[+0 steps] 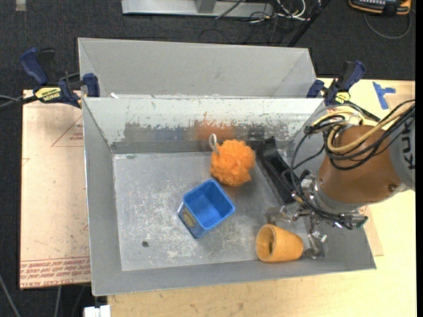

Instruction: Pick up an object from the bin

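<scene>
- I saw the gripper [313, 235] low in the bin [149, 197], toward its lower right corner.
- It sat just beside the right end of an orange cup [277, 244], which lay on its side with its mouth to the left.
- I could not tell whether the tool was open or closed, nor whether it touched the cup.
- A blue square tub [207, 207] lay near the middle, with an orange mesh pouf [232, 162] behind it and a black bar [276, 169] just right of the pouf.
</scene>
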Robot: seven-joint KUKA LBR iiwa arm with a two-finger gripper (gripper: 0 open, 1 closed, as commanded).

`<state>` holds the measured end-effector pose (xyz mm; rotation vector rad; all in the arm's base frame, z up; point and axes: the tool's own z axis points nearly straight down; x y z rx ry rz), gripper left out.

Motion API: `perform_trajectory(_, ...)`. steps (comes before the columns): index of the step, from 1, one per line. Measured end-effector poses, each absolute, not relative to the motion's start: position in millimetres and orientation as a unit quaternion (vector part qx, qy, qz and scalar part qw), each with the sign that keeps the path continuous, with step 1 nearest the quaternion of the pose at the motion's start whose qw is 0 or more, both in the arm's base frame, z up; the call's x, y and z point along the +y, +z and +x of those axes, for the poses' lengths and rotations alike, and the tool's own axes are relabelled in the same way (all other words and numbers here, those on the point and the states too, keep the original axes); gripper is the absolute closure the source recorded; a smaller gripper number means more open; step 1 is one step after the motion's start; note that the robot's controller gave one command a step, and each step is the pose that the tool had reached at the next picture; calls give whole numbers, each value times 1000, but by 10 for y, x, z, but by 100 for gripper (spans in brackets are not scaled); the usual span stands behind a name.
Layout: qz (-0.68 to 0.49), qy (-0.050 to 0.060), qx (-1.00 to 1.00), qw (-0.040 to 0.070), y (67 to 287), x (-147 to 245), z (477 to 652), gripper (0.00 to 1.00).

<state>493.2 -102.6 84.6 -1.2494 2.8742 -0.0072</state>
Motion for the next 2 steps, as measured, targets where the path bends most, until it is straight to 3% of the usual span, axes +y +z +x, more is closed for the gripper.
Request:
perform_trajectory(1, -443, 0, 897, 4, 731, -645, 4975, 0)
perform_trajectory(2, -529, -5, 849, 8, 787, -701, 4825, 100)
